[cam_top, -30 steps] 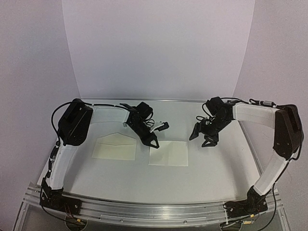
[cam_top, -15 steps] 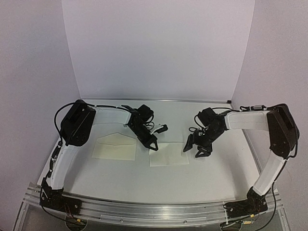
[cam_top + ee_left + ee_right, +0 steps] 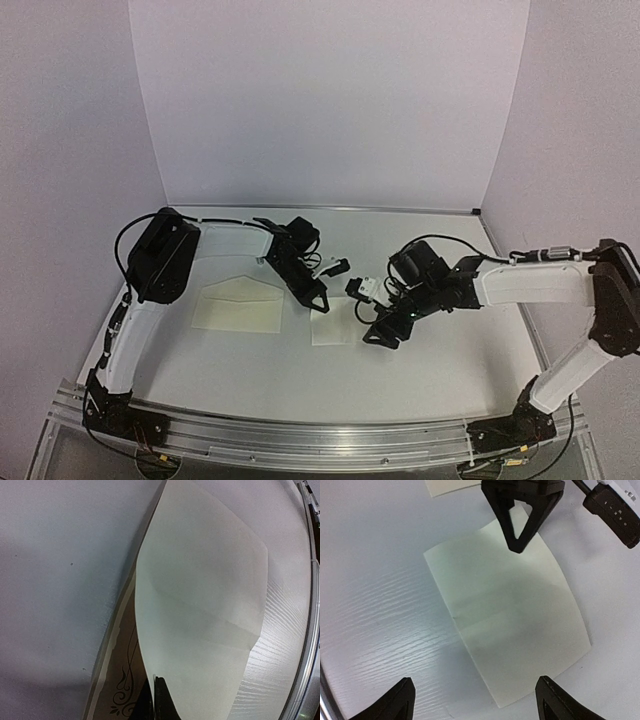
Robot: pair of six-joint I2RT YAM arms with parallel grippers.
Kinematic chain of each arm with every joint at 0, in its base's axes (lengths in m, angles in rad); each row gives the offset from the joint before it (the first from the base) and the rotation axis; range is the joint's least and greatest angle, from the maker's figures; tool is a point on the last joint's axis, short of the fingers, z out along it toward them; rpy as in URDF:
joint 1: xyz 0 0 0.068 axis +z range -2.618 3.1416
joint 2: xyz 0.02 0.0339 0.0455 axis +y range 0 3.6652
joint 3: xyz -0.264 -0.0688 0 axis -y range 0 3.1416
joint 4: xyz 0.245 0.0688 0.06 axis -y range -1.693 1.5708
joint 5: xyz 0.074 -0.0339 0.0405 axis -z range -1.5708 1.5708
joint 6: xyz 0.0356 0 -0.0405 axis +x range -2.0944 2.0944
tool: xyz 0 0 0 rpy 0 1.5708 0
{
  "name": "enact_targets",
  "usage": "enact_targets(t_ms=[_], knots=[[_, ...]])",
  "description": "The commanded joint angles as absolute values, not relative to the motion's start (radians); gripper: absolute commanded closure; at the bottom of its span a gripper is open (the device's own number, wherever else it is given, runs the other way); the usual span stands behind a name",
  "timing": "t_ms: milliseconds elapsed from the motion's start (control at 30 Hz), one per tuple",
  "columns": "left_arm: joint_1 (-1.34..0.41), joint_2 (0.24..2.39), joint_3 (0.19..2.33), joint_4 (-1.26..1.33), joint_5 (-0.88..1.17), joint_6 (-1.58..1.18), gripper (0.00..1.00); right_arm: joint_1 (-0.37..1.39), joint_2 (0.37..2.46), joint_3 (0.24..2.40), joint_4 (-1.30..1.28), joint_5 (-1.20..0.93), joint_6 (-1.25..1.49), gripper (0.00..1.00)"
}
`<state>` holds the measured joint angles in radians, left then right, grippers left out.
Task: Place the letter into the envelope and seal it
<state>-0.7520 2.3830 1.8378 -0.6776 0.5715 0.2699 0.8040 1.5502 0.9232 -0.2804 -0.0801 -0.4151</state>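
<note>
**A:** How would the letter [image 3: 510, 625] have handled?

**B:** Light, thin and limp, I judged, and slick on the bench [image 3: 300, 380]. Lying flat, it offered only its edges. The left claw [image 3: 318, 300] was closed on its far edge, and the sheet curled up there enough to show the dark ornamental border [image 3: 122, 692] underneath.

**A:** And the best hold?

**B:** Probably a pinch on the opposite edge, so the sheet hung between both claws and did not droop. A hard tug could have creased or torn it.

**A:** Where was the right claw [image 3: 385, 336]?

**B:** Low over the letter, its jaws wide and holding nothing, the sheet just ahead of its tips.

**A:** What had changed from a second before?

**B:** The right claw had swung in from well beside the sheet. The left claw, the letter and the envelope [image 3: 238, 308], just off the left claw's outer side, had not moved.
</note>
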Motion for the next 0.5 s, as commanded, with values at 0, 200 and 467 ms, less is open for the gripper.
enact_targets(t_ms=[0, 200, 467], knots=[[-0.753, 2.432, 1.846, -0.733, 0.509, 0.311, 1.00, 0.741, 1.659, 1.087, -0.224, 0.033, -0.285, 0.16], [-0.756, 2.434, 1.874, -0.717, 0.346, 0.280, 0.61, 0.672, 1.733, 1.154, -0.265, -0.022, 0.142, 0.19], [-0.756, 2.292, 1.876, -0.666, 0.376, 0.315, 0.26, 0.651, 1.845, 1.115, -0.271, -0.115, 0.429, 0.26]])
